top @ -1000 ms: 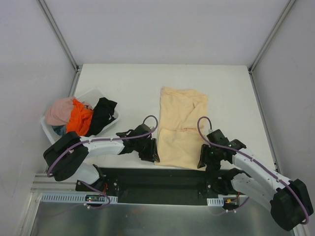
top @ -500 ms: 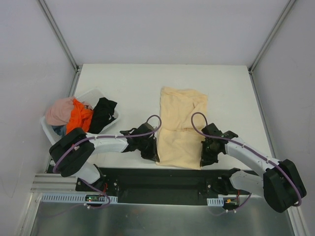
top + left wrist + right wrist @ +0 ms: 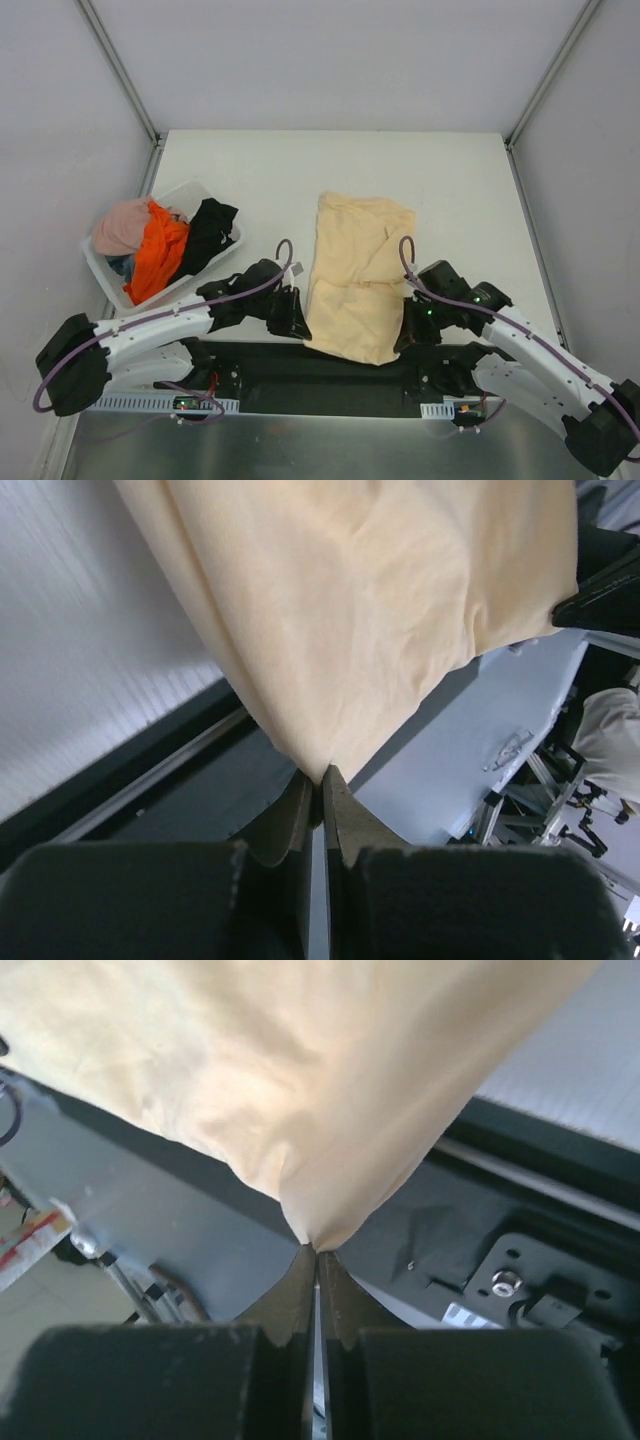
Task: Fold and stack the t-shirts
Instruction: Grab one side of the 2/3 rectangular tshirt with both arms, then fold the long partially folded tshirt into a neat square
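Corners of the pale yellow-beige t-shirt sit pinched — one in the left gripper, one in the right gripper.

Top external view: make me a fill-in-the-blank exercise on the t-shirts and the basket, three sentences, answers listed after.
1. The left gripper and the right gripper are each ____ on a corner of the yellow-beige t-shirt.
2. The white basket stands on the ____ side of the table.
3. In the basket, between the pink t-shirt and the black t-shirt, lies a bright ____ one.
Missing words: shut; left; orange.
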Robot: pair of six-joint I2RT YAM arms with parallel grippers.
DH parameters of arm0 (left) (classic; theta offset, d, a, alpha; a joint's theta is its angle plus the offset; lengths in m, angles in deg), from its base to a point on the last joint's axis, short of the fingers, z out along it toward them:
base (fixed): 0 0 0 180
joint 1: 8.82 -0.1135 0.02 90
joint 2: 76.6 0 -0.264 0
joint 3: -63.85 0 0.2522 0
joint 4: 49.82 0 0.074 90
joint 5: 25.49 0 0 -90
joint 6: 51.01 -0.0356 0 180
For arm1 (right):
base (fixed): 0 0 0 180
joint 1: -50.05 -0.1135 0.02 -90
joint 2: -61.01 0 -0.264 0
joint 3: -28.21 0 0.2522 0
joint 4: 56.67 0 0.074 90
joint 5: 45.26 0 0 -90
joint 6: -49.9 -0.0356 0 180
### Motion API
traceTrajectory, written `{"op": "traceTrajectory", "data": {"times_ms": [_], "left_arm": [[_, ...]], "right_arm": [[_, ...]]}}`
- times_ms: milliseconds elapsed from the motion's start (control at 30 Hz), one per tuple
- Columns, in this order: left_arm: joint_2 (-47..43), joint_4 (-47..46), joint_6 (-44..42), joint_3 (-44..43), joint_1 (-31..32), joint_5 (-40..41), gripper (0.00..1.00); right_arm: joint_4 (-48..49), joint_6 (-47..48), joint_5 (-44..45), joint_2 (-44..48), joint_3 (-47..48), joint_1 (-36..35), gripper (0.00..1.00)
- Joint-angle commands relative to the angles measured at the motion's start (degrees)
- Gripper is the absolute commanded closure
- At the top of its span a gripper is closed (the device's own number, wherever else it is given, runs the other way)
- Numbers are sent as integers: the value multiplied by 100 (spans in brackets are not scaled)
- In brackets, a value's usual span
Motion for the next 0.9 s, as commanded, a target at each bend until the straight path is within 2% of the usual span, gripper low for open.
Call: {"op": "traceTrajectory", "data": {"times_ms": [0,67,200,300,533,700,867], "left_arm": [[-1096,676,224,-66,55,-219,100],[-1412,967,181,-284,46,9,100],[-1432,1301,-205,-821,-138,370,100],[-1221,1319,-617,-1269,-533,589,100],[-19,1223,-1348,-2577,-1333,722,100],[773,1170,-1665,-3317,-1755,661,100],[1757,1108,-1849,-4090,-2168,450,100]], "right_arm": [[-788,15,-657,472,848,-111,99],[-903,182,-622,429,1148,-102,99],[-1008,709,-395,-97,1981,126,99],[-1044,1166,-367,-484,2343,626,99],[-1035,1922,-683,-1346,3187,1690,99],[-912,2107,-1271,-2013,3522,2436,99],[-675,2134,-1483,-2559,3864,3008,99]]}}
